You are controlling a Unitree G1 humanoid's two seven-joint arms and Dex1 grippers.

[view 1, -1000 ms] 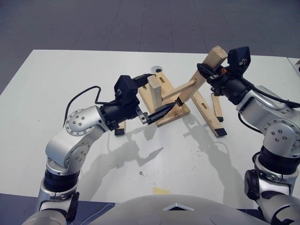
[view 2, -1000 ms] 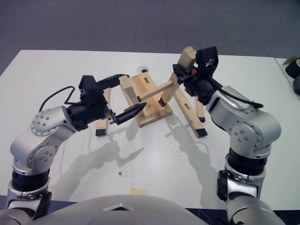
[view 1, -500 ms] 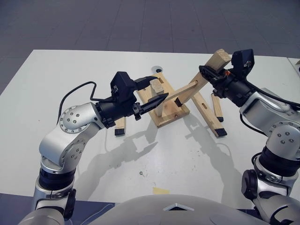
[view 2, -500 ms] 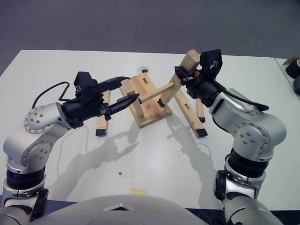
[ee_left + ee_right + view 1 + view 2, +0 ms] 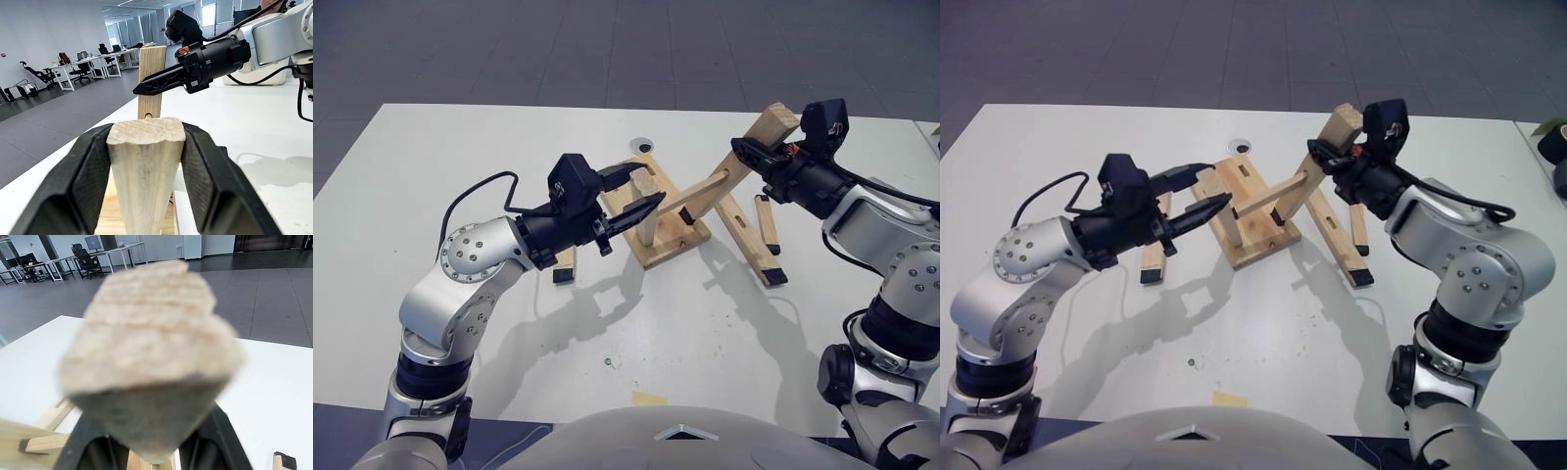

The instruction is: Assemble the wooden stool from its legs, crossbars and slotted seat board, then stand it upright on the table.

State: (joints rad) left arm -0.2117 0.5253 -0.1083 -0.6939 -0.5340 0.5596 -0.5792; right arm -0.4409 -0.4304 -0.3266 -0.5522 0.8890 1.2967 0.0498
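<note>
Two arms, elbows bent, reach inward toward the middle of the table's [image 5: 460, 147] far edge. Your left gripper [image 5: 646, 186] is clamped on the top of an upright leg [image 5: 145, 166] rising from the slotted seat board [image 5: 668, 240], which lies flat there. Your right gripper [image 5: 751, 152] clasps the upper end of a tilted leg [image 5: 767, 125], joined to the upright one by a crossbar [image 5: 690, 193].
</note>
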